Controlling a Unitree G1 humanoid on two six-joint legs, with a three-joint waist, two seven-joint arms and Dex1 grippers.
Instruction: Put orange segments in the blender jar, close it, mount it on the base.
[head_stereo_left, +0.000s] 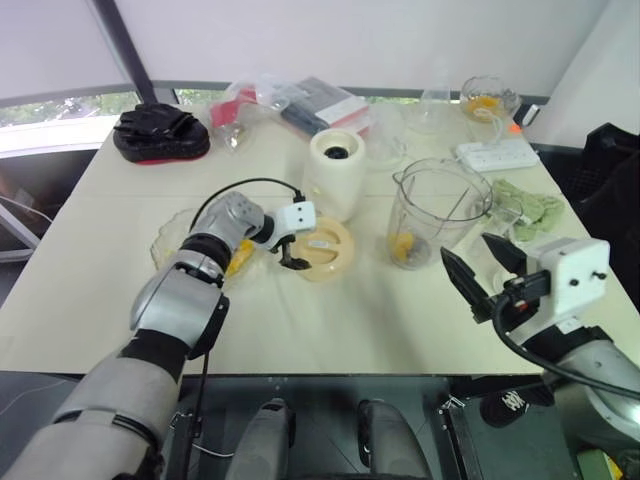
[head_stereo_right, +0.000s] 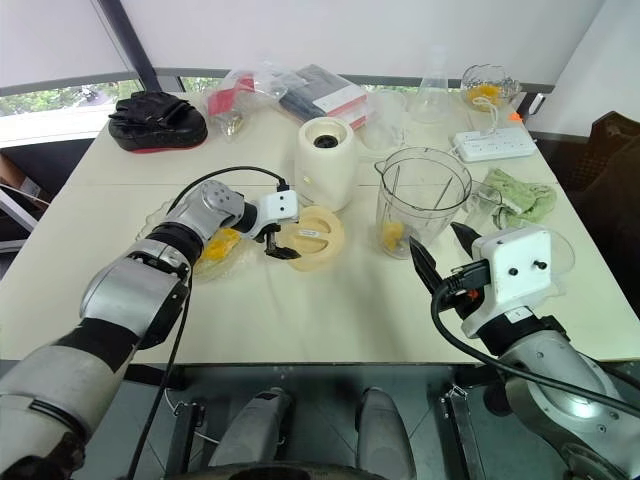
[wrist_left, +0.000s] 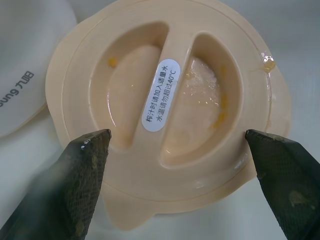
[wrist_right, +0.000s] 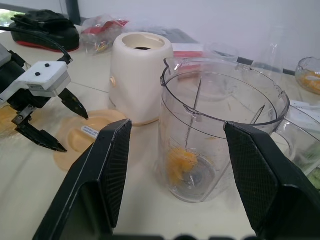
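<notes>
Right gripper (head_stereo_right: 435, 258) sits nearest the table's front edge, fingers spread wide, nothing between them, pointing toward the blender jar (head_stereo_right: 421, 205) and stopping short of it. Left gripper (head_stereo_right: 277, 240) hangs over the near-left rim of the lid (head_stereo_right: 312, 238), angled down, fingers wide apart, one each side of the lid's grip bar in the left wrist view; contact with the lid cannot be told.

Landmark: the blender jar, standing upright on the table (head_stereo_right: 330, 300), mouth open at the top, long axis vertical, pouring lip toward the base. It is off the base and has no lid on. Orange segments (wrist_right: 182, 161) lie in a small clump at its bottom by the blades.

Lid lies flat just left of the jar, cream-yellow, grip bar up with a white label (wrist_left: 161, 95) across it, bits of pulp in the recesses. Left of the lid, further from the jar, a clear dish (head_stereo_left: 175, 232) holds more yellow fruit, mostly hidden by the left arm.

Base (head_stereo_right: 325, 160) stands upright just behind and left of the jar, dark socket facing up, apart from the jar. Green cloth (head_stereo_right: 520, 195) lies right of the jar. Behind the jar: white power strip (head_stereo_right: 496, 147), a glass bowl with orange pieces (head_stereo_right: 486, 87). Far left of the jar, a black pad (head_stereo_right: 157, 120) and plastic bags (head_stereo_right: 240, 100).
</notes>
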